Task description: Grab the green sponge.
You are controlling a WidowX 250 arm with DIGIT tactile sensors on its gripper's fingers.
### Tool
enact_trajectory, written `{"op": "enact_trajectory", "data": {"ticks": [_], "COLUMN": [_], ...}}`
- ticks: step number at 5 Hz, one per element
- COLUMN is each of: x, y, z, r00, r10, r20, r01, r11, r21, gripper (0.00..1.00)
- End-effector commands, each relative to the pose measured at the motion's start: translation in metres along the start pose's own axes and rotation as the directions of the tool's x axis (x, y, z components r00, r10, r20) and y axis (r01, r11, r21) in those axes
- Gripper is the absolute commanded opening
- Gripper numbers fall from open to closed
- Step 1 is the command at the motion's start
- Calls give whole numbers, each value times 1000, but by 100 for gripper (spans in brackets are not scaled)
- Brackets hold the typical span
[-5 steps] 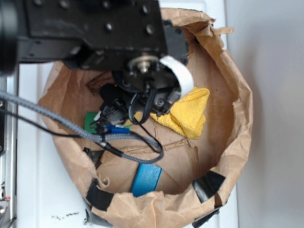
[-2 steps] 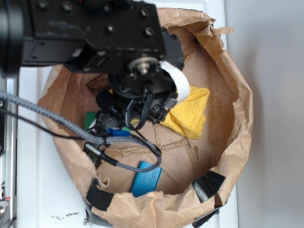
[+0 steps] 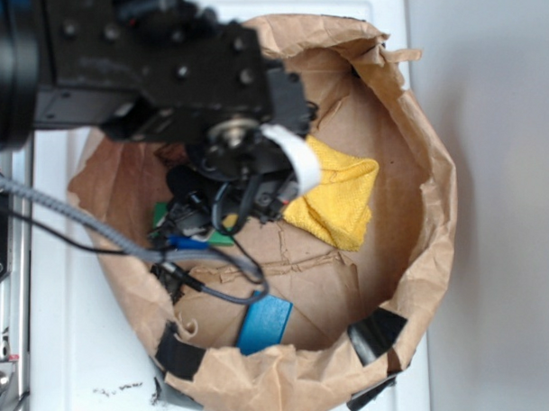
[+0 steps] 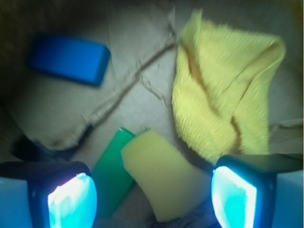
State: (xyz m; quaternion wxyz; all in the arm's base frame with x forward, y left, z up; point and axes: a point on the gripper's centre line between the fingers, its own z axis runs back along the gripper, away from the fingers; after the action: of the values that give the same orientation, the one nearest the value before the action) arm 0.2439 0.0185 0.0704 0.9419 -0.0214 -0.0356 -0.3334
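Fingers [image 4: 71,197] spread wide, holding nothing | green sponge [image 4: 111,173] lay btwn them, nearer left pad, long axis diagonal, yellow sponge [image 4: 159,178] overlapping its right edge

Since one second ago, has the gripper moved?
Yes. In the exterior view the gripper has shifted left, away from the yellow cloth, which now shows more, toward the green sponge.
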Motion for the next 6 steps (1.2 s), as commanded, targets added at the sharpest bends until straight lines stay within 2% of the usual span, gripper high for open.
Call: {"op": "enact_trajectory", "data": {"ticks": [1,2,3,4,5,6], "x": [-7,2,5,6,11,17], "y": [15,19,21,20,10,-4], "z": [-11,-37,-51,-45,-16,29], "r00": [998,999,999,999,998,995], "r10": [-51,-33,-34,-6,18,65], "r20": [23,-13,14,31,68,81], "r01": [50,34,32,3,-23,-67], "r11": [998,996,994,995,996,997], "r21": [28,80,107,102,80,26], "gripper": [100,100,8,0,0,0]}}
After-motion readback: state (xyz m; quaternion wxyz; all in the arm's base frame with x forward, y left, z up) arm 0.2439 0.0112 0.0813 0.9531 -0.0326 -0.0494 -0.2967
